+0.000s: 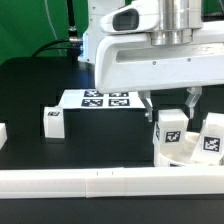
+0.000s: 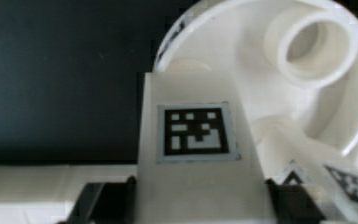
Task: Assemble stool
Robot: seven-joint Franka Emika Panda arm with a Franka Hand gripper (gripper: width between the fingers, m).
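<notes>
My gripper is shut on a white block leg that has a black-and-white tag on its face. The leg stands upright at the exterior view's right, right by the white round seat disc. In the wrist view the leg fills the middle between my dark fingers. The seat disc lies just beyond it, with a round recessed socket. A second leg lies alone on the black table at the exterior view's left.
The marker board lies flat behind the middle of the table. A long white rail runs along the front edge. A tagged white piece sits on the far right by the seat. Another white piece is at the left edge.
</notes>
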